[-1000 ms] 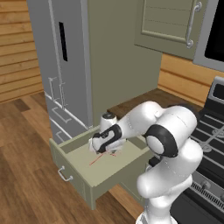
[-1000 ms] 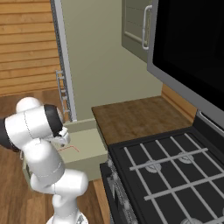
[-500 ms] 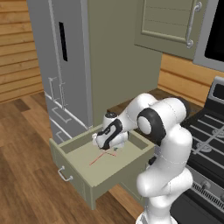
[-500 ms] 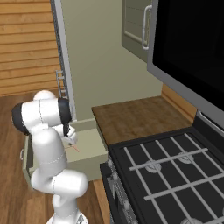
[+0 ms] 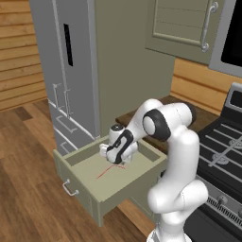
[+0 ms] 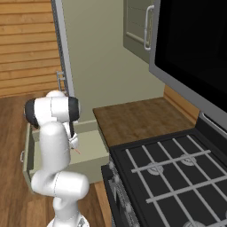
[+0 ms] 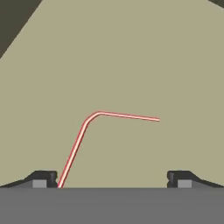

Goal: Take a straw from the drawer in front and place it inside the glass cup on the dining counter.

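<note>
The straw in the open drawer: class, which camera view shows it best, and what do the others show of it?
The hand view: the straw lies large on the drawer floor, its bend plain. The left base view shows a thin red line. The right base view shows a tiny red tip beside the arm.

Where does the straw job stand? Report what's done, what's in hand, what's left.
Done: the drawer stands pulled open, and the arm has reached inside it. In hand: the pincer hangs open just above the straw, which lies bent on the drawer floor, not yet gripped. Left: close on the straw, lift it out, carry it to the glass cup and drop it in.
</note>
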Robot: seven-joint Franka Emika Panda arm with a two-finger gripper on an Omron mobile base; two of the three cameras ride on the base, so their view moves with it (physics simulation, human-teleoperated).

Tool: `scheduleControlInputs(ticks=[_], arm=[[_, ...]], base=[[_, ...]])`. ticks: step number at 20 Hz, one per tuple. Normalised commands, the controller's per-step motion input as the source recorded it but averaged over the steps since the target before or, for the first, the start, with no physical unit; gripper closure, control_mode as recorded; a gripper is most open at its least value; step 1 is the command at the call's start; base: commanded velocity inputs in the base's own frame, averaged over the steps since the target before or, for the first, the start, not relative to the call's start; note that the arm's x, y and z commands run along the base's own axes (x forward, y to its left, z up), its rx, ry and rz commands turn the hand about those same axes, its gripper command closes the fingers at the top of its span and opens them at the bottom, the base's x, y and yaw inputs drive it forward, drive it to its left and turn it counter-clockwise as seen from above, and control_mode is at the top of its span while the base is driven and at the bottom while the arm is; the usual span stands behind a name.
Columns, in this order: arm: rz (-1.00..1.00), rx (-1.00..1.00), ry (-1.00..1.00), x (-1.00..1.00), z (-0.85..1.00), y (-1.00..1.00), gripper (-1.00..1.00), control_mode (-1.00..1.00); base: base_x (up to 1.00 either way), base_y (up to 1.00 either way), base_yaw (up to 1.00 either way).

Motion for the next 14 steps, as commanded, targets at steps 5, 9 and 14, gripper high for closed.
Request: scheduleControlInputs(ticks=[5,9,14], arm=[[-0.18,0.0,0.01,0.43,-0.25,0.0,-1.0,-1.0],[-0.15,0.0,0.05,0.33,-0.28,0.0,-1.0,-1.0],[-0.13,0.0,0.03,0.23,-0.21,0.0,-1.0,-1.0]], base=[[0.0,0.0,0.0],[0.0,0.0,0.0],[0.0,0.0,0.0]])
